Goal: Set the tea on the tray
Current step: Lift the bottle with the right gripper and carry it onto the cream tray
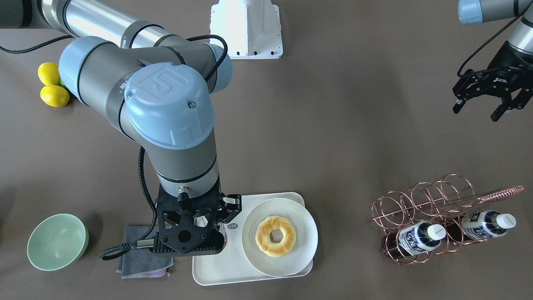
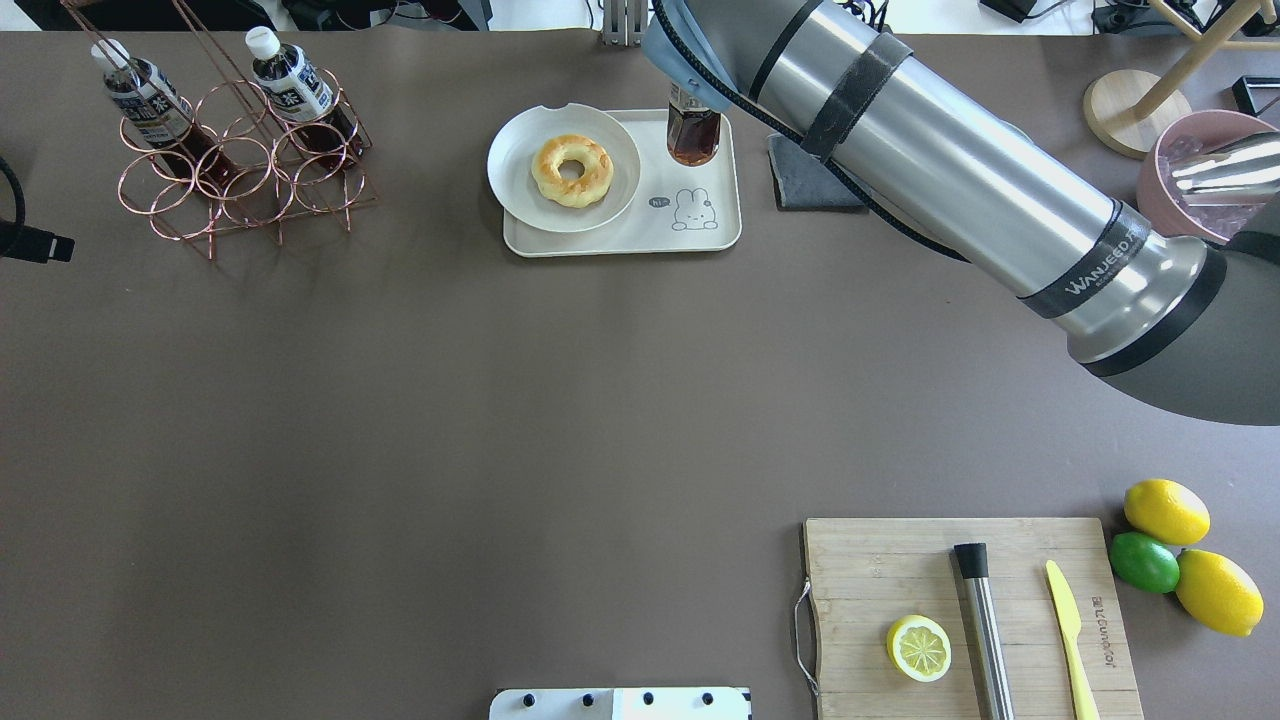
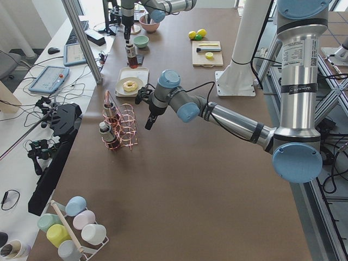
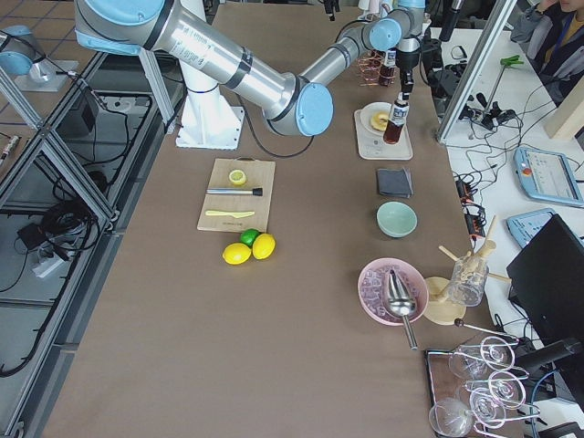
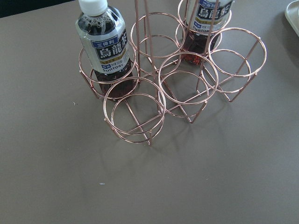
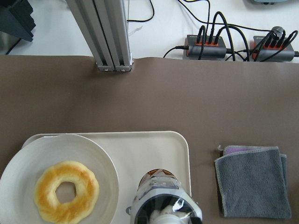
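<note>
- The tea hangs upright from the right gripper above the tray, on the side nearest the folded grey cloth. Its base is still above the tray surface.
- We judge that this side was chosen because the round plate with its ring doughnut fills the tray's other half. The bottle hangs just beside the plate rim, apart from it.
- The right gripper hangs straight down over the bottle's cap, which suits setting a tall, narrow bottle down without tipping it. Its fingers still pinch the neck.
- The left gripper hovers with its fingers spread and empty, well away from the tray, probably to leave the right arm room.
- Two matching bottles sit in the copper wire rack, below the left wrist camera.
- We judge the placement nearly complete; only lowering, release and withdrawal seem left.
</note>
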{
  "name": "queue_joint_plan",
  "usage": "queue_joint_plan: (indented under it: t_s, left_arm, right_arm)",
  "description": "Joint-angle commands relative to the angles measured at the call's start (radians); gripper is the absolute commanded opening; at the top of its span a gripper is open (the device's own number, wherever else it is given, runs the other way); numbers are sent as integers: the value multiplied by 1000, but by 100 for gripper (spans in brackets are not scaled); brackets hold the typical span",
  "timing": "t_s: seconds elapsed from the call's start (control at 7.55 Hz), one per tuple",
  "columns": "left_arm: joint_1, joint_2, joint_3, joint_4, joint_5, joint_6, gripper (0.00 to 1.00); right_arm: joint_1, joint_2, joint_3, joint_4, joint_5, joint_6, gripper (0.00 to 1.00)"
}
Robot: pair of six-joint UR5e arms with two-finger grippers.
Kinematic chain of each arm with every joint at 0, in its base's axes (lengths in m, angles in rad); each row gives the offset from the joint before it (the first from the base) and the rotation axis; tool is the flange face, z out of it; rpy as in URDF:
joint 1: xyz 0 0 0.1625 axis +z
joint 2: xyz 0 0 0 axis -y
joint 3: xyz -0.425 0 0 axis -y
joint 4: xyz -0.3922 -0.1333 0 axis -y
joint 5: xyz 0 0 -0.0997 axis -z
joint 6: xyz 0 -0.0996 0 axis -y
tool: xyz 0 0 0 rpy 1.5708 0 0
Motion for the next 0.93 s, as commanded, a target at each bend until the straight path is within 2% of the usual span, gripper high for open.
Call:
queue_joint_plan:
  t_s: [0.0,0.8]
  left_arm:
    - [-1,0,0,0,0,0,97]
    - [-1,0,10,0,0,1,97]
  right_arm:
    - [-5,12,-88,82,-1,1,0]
    - [-43,7,-85,80,-31,-6,0]
